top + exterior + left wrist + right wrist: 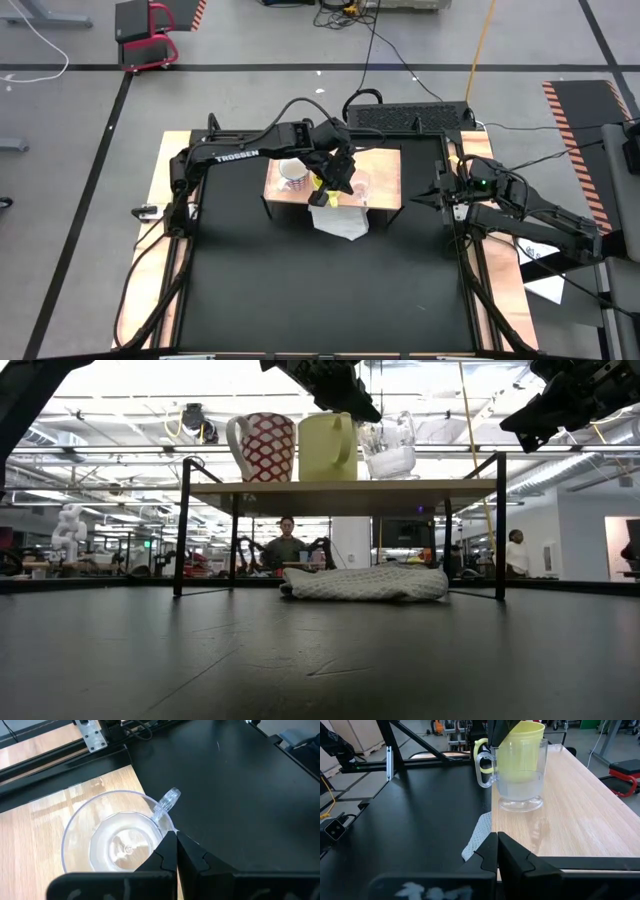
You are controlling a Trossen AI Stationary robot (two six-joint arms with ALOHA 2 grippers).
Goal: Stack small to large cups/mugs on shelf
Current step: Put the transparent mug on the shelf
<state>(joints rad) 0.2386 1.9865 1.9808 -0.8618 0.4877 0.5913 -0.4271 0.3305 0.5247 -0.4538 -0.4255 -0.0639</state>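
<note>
Three vessels stand in a row on the light-wood shelf (345,485): a white mug with a red pattern (262,447), a yellow mug (328,447) and a clear glass cup (388,448). My left gripper (176,845) is shut and hangs over the glass cup (115,840), its tips by the rim next to the cup's handle (167,800). In the low view the left gripper (370,412) sits just above the yellow mug and the cup. My right gripper (496,842) is shut and empty, off the shelf's right end (440,195), facing the glass cup (520,785). My left gripper points down with its shut fingertips (170,840) over the glass cup's rim (161,822) beside the handle. I cannot tell whether they touch the rim. The cup stands upright on the shelf.
A white cloth (365,582) lies on the black table under and in front of the shelf; it also shows in the high view (340,222). The shelf's black legs (498,525) stand at its corners. The black table surface (320,290) stretches toward the near edge.
</note>
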